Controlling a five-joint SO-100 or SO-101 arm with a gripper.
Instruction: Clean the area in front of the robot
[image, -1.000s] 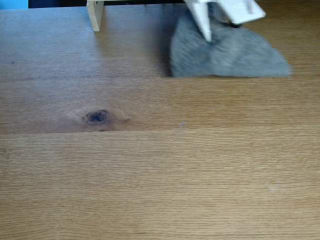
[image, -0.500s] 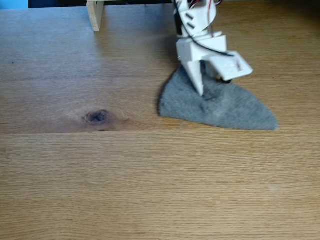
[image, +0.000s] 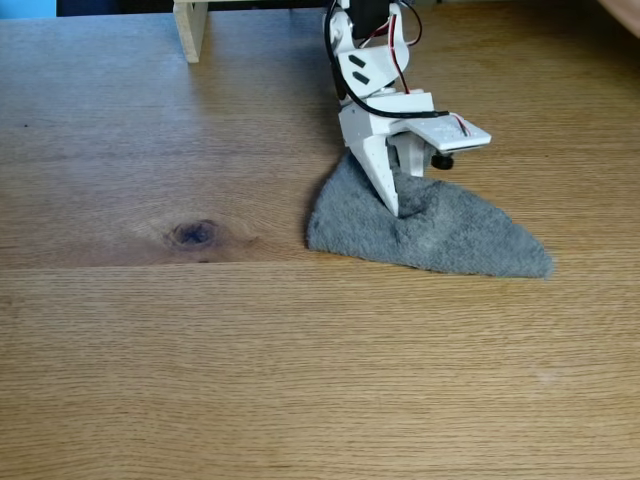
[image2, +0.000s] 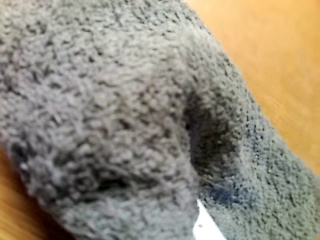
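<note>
Tabletop (image: 300, 370): grey cloth (image: 450, 235), wooden post (image: 189, 28).

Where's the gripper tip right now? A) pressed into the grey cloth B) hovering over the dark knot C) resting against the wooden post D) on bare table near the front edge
A: in the fixed view the gripper has its pointed finger dug into the grey cloth, which puckers around it on the tabletop.

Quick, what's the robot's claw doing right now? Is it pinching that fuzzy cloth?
Gripper: fingertips pressed into the grey cloth on the table; open or shut cannot be told.
</note>
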